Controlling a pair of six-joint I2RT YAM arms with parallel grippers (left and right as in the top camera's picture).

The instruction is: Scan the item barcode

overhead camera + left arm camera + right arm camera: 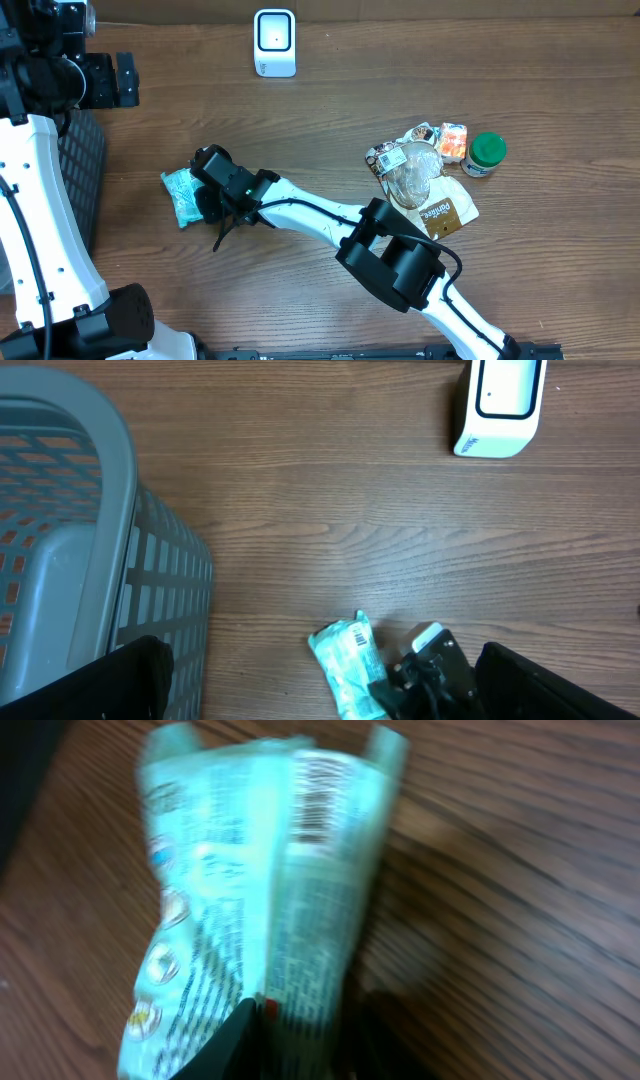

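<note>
The task's thing is a mint-green crinkled plastic snack packet (180, 196). It lies flat on the brown wooden tabletop (320, 120) at about 9 o'clock from the middle. In the right wrist view the packet (260, 890) fills much of the left half of the frame. A black barcode on a white panel sits near its far end, fine print runs down a centre seam, and small round pictures line one edge. The left wrist view shows the same barcode face up.

The right end effector (210, 192) sits over the packet's 3 o'clock end. Dark fingers (228, 1042) show at the packet's near end, but the view is blurred and I cannot tell whether they pinch it. The left end effector (118, 80) is at 10 o'clock, its fingers spread wide, touching nothing.

A grey latticed plastic basket (70, 530) stands at the 9 o'clock edge. Only part of its mesh interior shows. A white rounded barcode scanner (274, 42) stands at 12 o'clock.

At 3 o'clock a cluster lies close together: a green-lidded jar (487, 153), a small orange packet (453, 140), a clear plastic bag (412, 175) and a brown pouch (447, 213). I cannot tell what the jar or the bag contains.
</note>
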